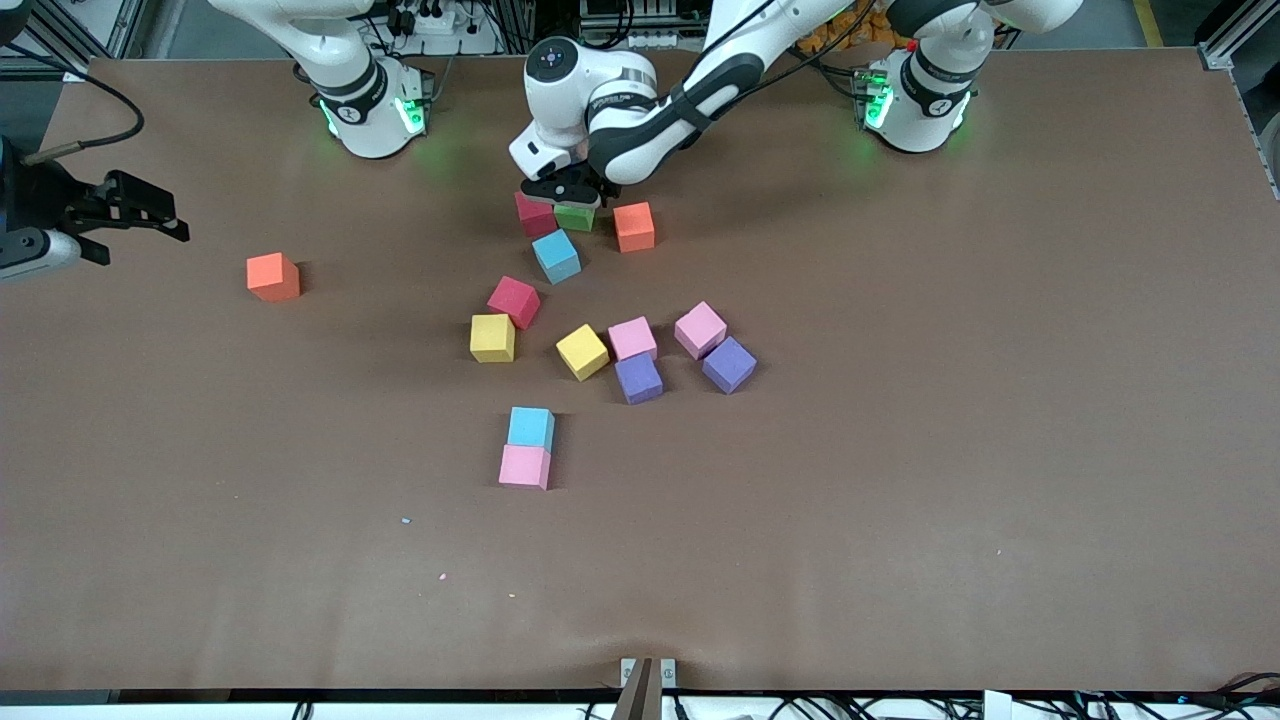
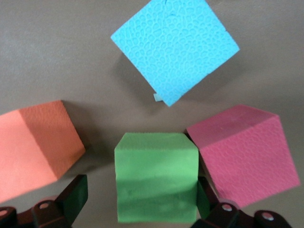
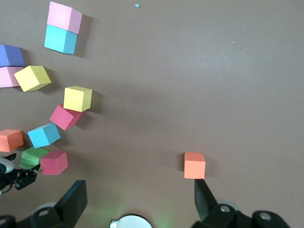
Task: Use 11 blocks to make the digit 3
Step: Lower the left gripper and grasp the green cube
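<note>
Near the robots' bases, mid-table, the green block [image 2: 156,176] sits between the spread fingers [image 2: 72,195] of the left gripper [image 1: 568,193], not clamped. A crimson block [image 2: 244,154] touches its one side, an orange block [image 2: 33,149] lies just beside the other, and a blue block [image 2: 175,47] lies nearer the camera. Farther down are another crimson [image 1: 514,301], two yellow, two pink and two purple cubes, loosely clustered. A blue-pink pair [image 1: 528,447] lies nearest the camera. The right gripper [image 1: 150,212] waits open over the table's right-arm end, near a lone orange cube [image 1: 273,276].

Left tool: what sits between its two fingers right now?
The green block sits between the open left tool's fingers, clearest in the left wrist view; a crimson block lies beside it.
</note>
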Controlling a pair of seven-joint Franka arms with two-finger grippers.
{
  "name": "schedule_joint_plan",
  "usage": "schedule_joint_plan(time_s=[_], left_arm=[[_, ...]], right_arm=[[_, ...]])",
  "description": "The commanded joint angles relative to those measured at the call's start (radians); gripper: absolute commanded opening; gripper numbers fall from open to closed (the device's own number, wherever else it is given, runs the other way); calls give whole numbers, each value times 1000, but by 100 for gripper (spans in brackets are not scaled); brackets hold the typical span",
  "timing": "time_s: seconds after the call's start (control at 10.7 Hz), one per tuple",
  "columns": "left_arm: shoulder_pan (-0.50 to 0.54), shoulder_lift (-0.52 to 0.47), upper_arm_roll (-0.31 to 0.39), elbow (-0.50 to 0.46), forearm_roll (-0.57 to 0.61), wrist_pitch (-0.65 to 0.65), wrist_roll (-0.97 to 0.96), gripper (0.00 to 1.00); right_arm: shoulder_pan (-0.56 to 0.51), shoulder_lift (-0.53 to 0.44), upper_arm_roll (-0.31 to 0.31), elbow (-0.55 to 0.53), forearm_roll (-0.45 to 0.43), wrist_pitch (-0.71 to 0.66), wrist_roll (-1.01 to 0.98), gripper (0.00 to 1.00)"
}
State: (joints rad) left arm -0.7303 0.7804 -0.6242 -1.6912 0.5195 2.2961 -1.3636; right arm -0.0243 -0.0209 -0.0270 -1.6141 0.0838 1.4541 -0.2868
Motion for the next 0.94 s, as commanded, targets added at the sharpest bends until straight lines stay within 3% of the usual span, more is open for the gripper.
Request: schedule_joint_plan(time_s=[0.0,0.47,0.75,0.84], left_arm=[[-5,43,1,33,86,-6,8,100],[-5,51,4,62,86,-6,9,99],[-3,49,6,62,91,-6,6,61],[-1,48,6,62,91,-6,4,59]], right_arm=[[-8,-13,2,-7,4,-8,-11,100],[-6,-13,2,-7,4,-8,-11,100],[-6,-13,2,-7,2,-9,-11,100],[-8,-13,2,-7,4,-8,-11,100]])
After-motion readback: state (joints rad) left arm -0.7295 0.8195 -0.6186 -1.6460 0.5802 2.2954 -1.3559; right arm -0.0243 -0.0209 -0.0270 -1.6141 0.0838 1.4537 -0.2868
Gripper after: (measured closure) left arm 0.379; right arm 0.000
